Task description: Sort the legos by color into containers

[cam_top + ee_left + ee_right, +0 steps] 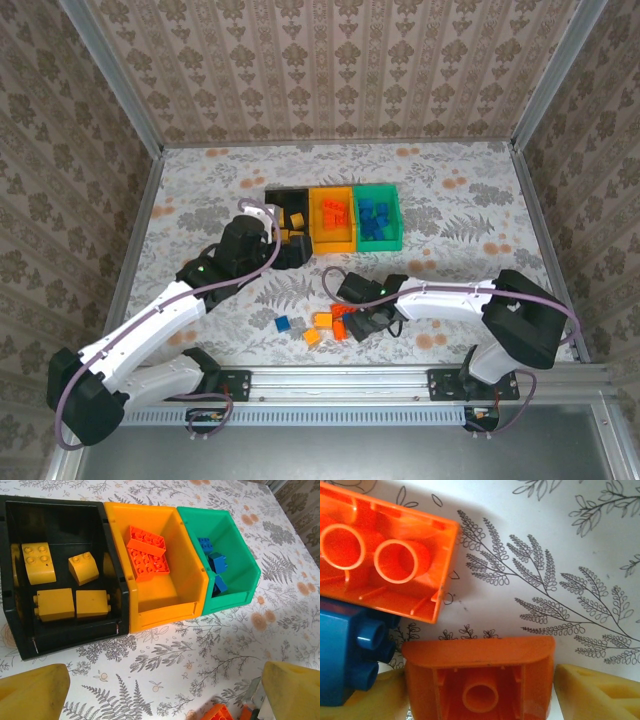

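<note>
Sorting scene, seen from above and from both wrists. My left gripper point(289, 251) hovers just in front of the black bin point(285, 190); its jaws are spread wide, the yellow pads point(32, 695) sit at the lower corners of the left wrist view with bare counter point(165, 655) between them, and nothing is held. The three bins stand joined in a row near the middle of the counter: black at the left, the yellow-orange bin point(333, 243) in the middle, the green bin point(380, 243) at the right. The black bin holds four yellow bricks point(55, 604); the yellow-orange bin holds red-orange bricks point(147, 555); the green bin holds blue bricks point(217, 562). My right gripper point(365, 322) is low over the loose bricks point(325, 325) near the front edge of the counter, well apart from the bins. In the right wrist view a small red-orange brick point(480, 680) lies between my right pads point(600, 690) with its hollow underside toward the camera; its sides are just beside or touching the pads, and I cannot tell whether the jaws press on it. A larger red-orange brick point(385, 555), also hollow side up, lies just beyond it; a blue brick point(347, 655) lies on its side next to both, against the left pad.
</note>
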You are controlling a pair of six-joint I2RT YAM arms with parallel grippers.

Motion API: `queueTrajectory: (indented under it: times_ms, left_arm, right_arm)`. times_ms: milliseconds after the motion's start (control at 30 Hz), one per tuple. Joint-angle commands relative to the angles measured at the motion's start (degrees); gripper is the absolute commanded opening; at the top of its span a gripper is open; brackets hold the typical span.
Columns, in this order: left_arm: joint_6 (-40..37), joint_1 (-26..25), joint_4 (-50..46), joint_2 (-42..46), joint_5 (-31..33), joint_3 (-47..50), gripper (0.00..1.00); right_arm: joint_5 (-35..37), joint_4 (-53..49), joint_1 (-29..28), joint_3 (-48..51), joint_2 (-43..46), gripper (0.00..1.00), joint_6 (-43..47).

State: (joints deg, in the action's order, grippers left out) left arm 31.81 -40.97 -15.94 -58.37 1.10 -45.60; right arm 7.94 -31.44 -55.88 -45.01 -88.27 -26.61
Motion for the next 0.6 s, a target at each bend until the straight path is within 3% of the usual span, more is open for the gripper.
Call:
queueTrajectory:
  times_ms: [0, 233, 567]
  left_arm:
    - [0.55, 0.54, -1.2, 0.79, 0.45, 0.53, 1.0]
    - [0.4, 0.84, -1.64, 0.69, 0.45, 0.63, 1.0]
    - [1.03, 1.83, -2.86, 2.36, 0.6, 2.01, 1.0]
  right_arm:
    - [3.92, 3.82, 1.25, -0.41, -1.82, 0.72, -0.12]
    - [4.67, 3.12, 2.58, -0.1, 0.34, 0.58, 0.05]
    - [5.29, 0.11, 9.43, -6.14, 8.11, 0.52, 3.8]
